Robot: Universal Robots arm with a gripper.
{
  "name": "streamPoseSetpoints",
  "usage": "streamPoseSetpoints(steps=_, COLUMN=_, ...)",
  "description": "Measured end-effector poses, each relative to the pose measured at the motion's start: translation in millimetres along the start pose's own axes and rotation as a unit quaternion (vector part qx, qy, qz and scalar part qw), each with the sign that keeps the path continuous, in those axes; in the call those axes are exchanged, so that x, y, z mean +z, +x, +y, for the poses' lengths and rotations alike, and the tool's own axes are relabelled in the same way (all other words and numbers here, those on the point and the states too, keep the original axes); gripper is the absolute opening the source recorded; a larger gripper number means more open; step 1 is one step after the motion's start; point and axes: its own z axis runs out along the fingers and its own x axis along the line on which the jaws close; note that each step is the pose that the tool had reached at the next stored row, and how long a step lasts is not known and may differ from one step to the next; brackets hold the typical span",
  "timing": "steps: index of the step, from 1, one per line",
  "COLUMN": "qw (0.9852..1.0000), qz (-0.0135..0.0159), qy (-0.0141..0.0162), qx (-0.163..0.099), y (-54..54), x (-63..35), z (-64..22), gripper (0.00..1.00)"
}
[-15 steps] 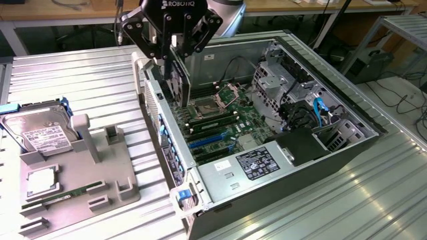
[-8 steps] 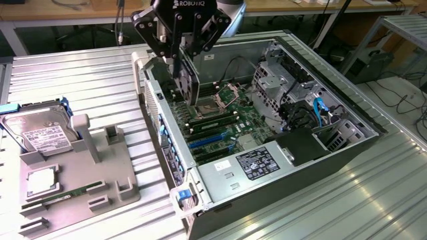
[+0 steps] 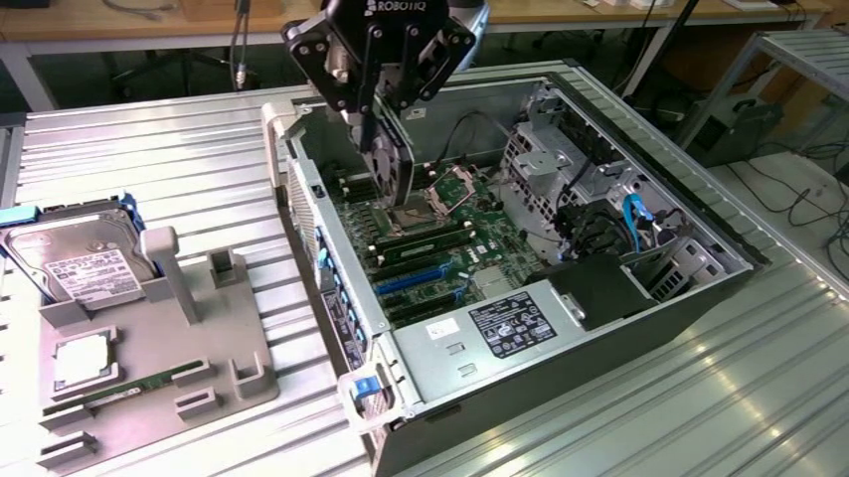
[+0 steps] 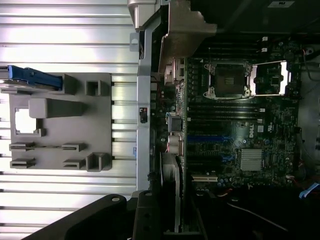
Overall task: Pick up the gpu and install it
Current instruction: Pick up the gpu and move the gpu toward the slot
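One gpu [image 3: 385, 171], one hard drive [image 3: 83, 270].

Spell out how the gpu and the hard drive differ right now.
1. The gpu hangs on edge in the gripper over the open computer case. The hard drive rests propped in the grey fixture beside the case.
2. The gpu looks thin and dark. The hard drive is boxy with a silver label.

Both are computer parts.
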Motion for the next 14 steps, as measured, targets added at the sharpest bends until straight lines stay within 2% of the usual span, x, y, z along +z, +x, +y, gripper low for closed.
streamPoseSetpoints(steps=14, qw=1.0000, qz=0.0000, qy=0.0000, qx=0.000, y=-23.6, x=-0.3, z=-0.4, gripper=0.27)
